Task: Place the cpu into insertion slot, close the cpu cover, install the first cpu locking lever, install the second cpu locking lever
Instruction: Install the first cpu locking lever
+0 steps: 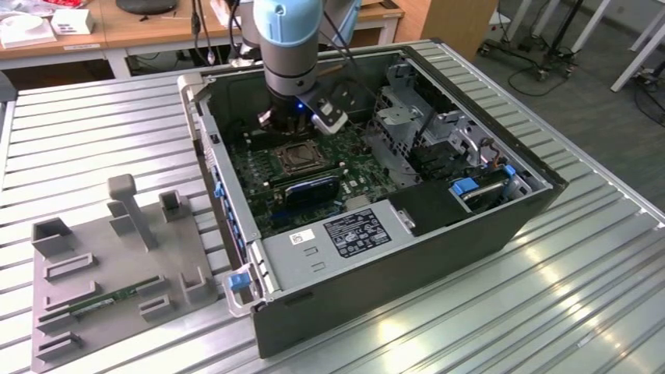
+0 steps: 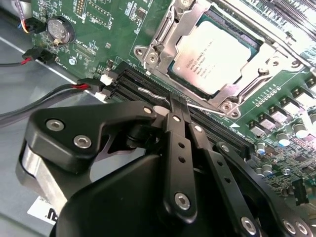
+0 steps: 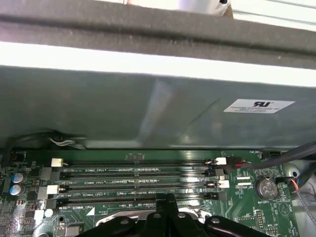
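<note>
**Chip seated, fingers closed above a lever**

While the cpu [image 2: 213, 55], a flat square of silvery metal, lies in the insertion slot [image 2: 174, 79] beneath the thin steel cpu cover [image 2: 269, 52], the black gripper [image 2: 178, 106] hangs with fingers together over a wire lever [image 2: 150, 92] by the green motherboard's [image 2: 98, 29] memory slots [image 3: 138, 185].

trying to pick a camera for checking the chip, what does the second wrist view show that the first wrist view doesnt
The second wrist view shows the square silvery-tan metal-topped cpu seated in the socket, with the thin silvery metal cpu cover framing it, and a thin bright metal lever lying beside the socket near the fingertips.

The first wrist view shows the grey metal case wall bearing a white label.

Both wrist views show the black gripper, closed, the long black memory slots, the green motherboard and the round silvery coin battery.
</note>
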